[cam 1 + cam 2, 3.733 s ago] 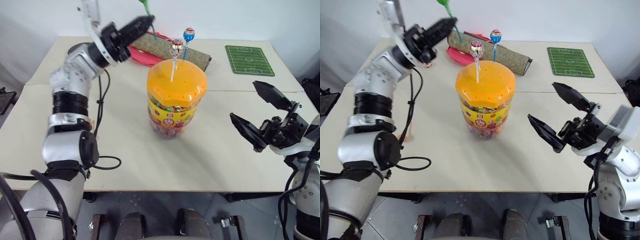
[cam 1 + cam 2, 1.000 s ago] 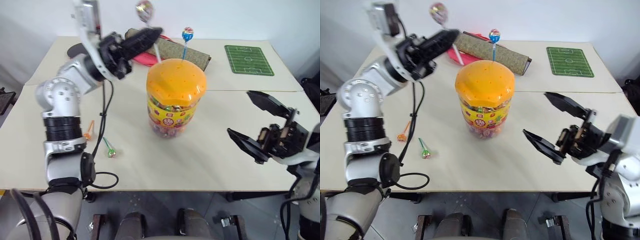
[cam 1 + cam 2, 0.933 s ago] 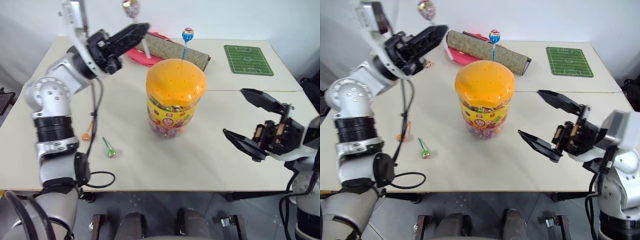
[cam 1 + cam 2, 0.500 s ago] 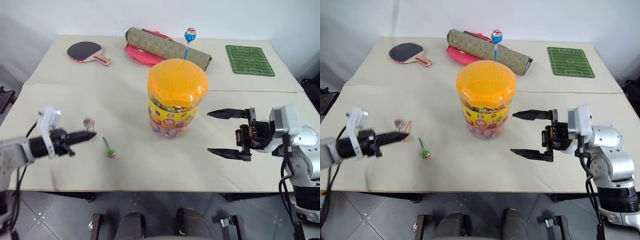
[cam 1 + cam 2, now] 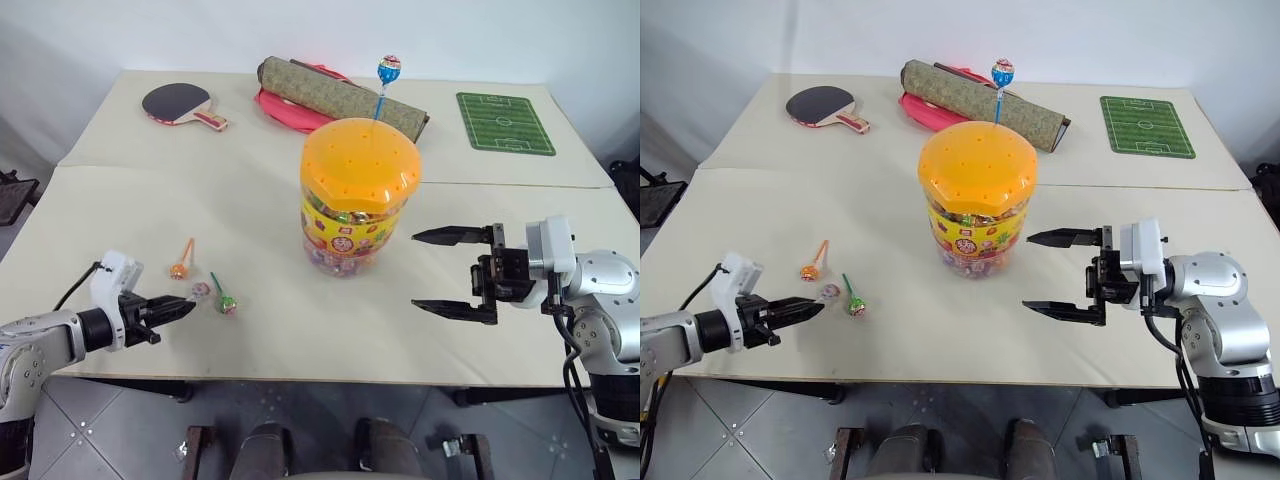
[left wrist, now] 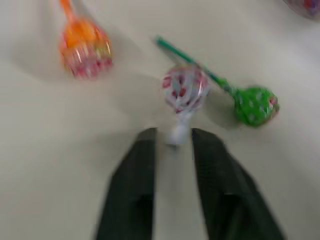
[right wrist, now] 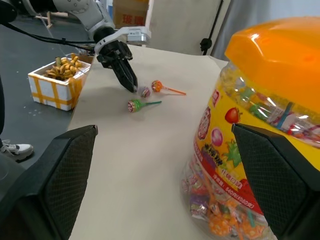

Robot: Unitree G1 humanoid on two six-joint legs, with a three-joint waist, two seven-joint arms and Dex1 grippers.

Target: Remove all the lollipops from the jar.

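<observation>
The jar [image 5: 360,190], a clear tub with an orange domed lid, stands mid-table with a blue lollipop [image 5: 388,68] sticking up from the lid's far side. Three lollipops lie on the table to the jar's left: orange [image 5: 180,269], white [image 5: 201,290] and green [image 5: 228,305]. My left gripper [image 5: 186,308] is low at the table's front left, pointing at the white lollipop [image 6: 184,90]. Its fingers [image 6: 144,165] are parted, with the stick's end lying loose between the tips. My right gripper [image 5: 428,270] hovers wide open, level, just right of the jar.
At the table's far side lie a black paddle [image 5: 175,102], a rolled olive mat [image 5: 340,95] over a red paddle [image 5: 282,106], and a green pitch mat [image 5: 505,108]. A box [image 7: 56,76] sits on the floor beyond the table's left edge.
My left arm swung down from above the jar to the table's front left with the white lollipop. Its fingers have now parted and the lollipop lies on the table. The right gripper turned level.
</observation>
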